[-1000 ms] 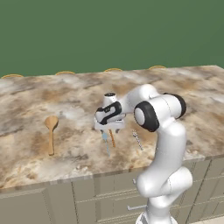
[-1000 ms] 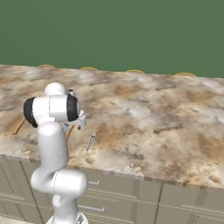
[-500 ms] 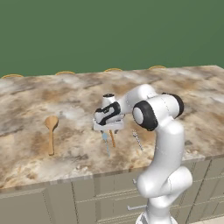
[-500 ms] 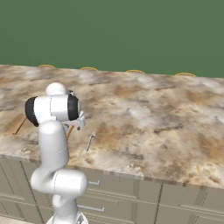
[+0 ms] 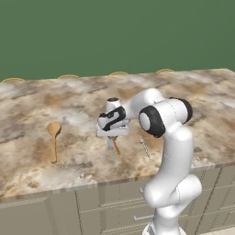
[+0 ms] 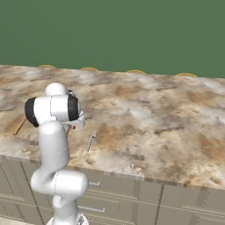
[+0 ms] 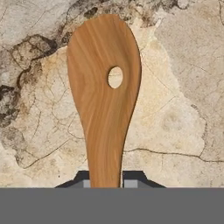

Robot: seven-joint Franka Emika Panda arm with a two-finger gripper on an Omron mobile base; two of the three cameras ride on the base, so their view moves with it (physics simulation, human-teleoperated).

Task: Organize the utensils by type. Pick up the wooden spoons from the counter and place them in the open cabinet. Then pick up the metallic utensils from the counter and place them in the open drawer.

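My gripper (image 5: 113, 137) points down at the counter (image 5: 197, 92), shut on the handle of the shorter, darker wooden spoon (image 7: 105, 87), which lies flat and has a hole in its blade. A fingertip (image 7: 132, 178) presses each side of the handle. The same spoon (image 5: 116, 147) pokes out under the hand. The larger, paler wooden spoon (image 5: 54, 137) lies to the left. A small pale blue spoon (image 5: 112, 151) lies right beside the gripper, and a thin grey fork-like piece (image 5: 144, 147) (image 6: 91, 141) to its right. No open cabinet or drawer is in view.
Tan cupboard fronts with shut drawers and grey handles (image 5: 144, 216) run below the counter's front edge. A green wall stands behind the counter. Marbled worktop stretches bare to the right (image 6: 176, 114).
The fingers have closed from wide open onto the darker wooden spoon's handle. The arm has shifted slightly and that spoon has turned a little; the other utensils stay where they were.
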